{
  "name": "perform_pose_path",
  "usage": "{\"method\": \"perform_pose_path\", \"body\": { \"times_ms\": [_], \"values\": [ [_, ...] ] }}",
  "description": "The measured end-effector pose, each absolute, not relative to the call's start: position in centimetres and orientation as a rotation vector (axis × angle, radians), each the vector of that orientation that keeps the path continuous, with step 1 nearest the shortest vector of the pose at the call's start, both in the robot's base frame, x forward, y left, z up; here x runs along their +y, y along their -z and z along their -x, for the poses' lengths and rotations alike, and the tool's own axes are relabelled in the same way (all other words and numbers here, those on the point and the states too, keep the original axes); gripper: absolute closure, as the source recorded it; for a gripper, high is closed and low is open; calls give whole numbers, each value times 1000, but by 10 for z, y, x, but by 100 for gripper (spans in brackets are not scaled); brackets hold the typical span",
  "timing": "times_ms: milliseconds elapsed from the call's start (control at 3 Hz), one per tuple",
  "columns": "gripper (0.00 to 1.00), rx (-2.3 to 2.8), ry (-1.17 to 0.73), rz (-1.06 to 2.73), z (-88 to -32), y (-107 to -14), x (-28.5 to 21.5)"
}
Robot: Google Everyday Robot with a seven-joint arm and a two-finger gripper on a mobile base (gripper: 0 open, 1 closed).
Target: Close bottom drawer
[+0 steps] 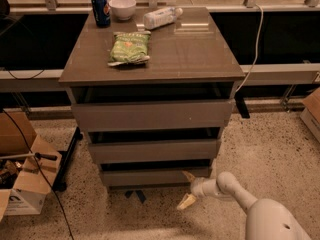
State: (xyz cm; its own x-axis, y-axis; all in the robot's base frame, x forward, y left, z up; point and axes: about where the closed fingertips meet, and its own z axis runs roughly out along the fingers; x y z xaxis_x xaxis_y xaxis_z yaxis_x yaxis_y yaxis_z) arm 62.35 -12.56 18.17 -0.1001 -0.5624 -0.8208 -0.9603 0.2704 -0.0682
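The bottom drawer (150,177) is the lowest of three in the grey-brown cabinet (152,59). Its flat front sits nearly flush under the middle drawer front (154,150), with a thin dark gap above it. My gripper (186,189) is low at the drawer's right end, just in front of it near the floor. It is open and empty, with one cream fingertip (189,176) up by the drawer front's lower right corner and the other fingertip (184,202) pointing down at the floor. My white arm (235,191) reaches in from the lower right.
The cabinet top holds a green snack bag (129,47), a blue can (100,10), a white bowl (122,8) and a lying plastic bottle (161,17). Open cardboard boxes (22,181) and a black cable (30,156) lie on the floor at left. Another box (312,111) is at right.
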Motion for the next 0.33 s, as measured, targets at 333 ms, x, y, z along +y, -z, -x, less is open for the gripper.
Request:
{"method": "perform_pose_path", "body": {
  "times_ms": [333],
  "values": [
    [0, 1770, -652, 1391, -623, -182, -126]
  ]
}}
